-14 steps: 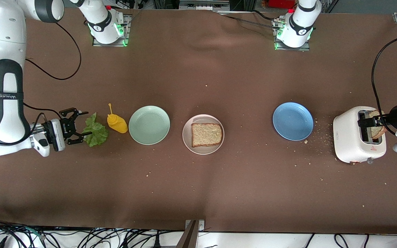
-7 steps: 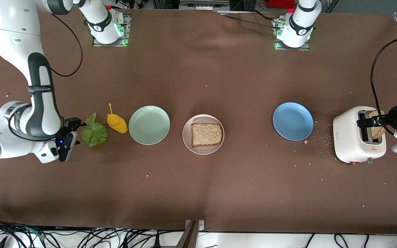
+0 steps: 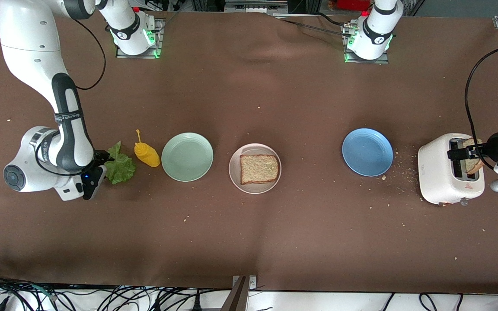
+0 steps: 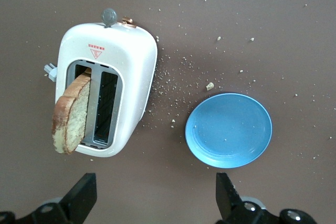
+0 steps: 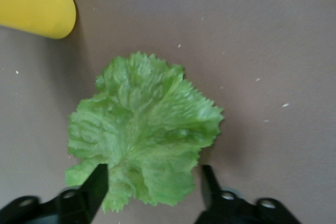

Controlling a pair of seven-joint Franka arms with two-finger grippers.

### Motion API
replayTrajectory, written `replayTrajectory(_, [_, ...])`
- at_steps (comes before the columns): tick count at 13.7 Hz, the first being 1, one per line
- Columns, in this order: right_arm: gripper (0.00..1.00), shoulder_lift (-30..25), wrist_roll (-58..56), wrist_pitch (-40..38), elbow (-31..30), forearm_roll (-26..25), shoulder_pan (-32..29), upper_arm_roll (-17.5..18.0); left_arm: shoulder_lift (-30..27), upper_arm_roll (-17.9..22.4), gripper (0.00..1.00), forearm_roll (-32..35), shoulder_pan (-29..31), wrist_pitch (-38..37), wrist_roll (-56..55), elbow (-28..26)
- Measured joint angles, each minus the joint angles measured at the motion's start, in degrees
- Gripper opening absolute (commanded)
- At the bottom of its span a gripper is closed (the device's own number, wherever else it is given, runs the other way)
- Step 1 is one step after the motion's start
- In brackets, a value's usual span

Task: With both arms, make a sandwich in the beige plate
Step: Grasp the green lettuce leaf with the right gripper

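The beige plate (image 3: 235, 171) lies mid-table with one slice of brown bread (image 3: 259, 168) on it. A green lettuce leaf (image 3: 120, 166) lies on the cloth toward the right arm's end. My right gripper (image 3: 100, 164) is low over the leaf's edge; in the right wrist view it (image 5: 153, 190) is open with the lettuce (image 5: 144, 135) between its fingers. A second slice (image 3: 472, 160) stands in the white toaster (image 3: 441, 172). My left gripper (image 3: 463, 153) is over the toaster, open and empty (image 4: 155, 200), clear of the toast (image 4: 71, 114).
A yellow sauce bottle (image 3: 146, 154) lies between the lettuce and a mint green plate (image 3: 187, 156). A blue plate (image 3: 367, 152) lies between the beige plate and the toaster. Crumbs are scattered round the toaster. A black cable hangs over the left arm's end.
My right arm has swung its wrist round and moved in on the lettuce, its gripper now pointing down with the leaf's edge between the fingers. The left arm has held still.
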Motion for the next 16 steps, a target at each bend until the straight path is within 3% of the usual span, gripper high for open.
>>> replayTrajectory(5, [0.0,-0.6,2.4,0.1,-0.4,-1.6,0.9,-0.3,0.1,0.0,1.0,0.0,0.0,0.0,0.0,-0.1])
replayTrajectory(8, [0.0,-2.6,3.5,-0.6,0.7,-5.8,1.9,-0.7,0.2,0.0,1.0,0.0,0.0,0.0,0.0,-0.2])
replayTrajectory(12, [0.0,-4.7,7.6,-11.6,9.0,-12.2,3.3,-0.8,0.2,0.0,1.0,0.0,0.0,0.0,0.0,-0.3])
replayTrajectory(16, [0.0,-5.6,13.9,-26.4,20.9,-14.3,5.4,-0.9,0.2,0.0,1.0,0.0,0.0,0.0,0.0,-0.3])
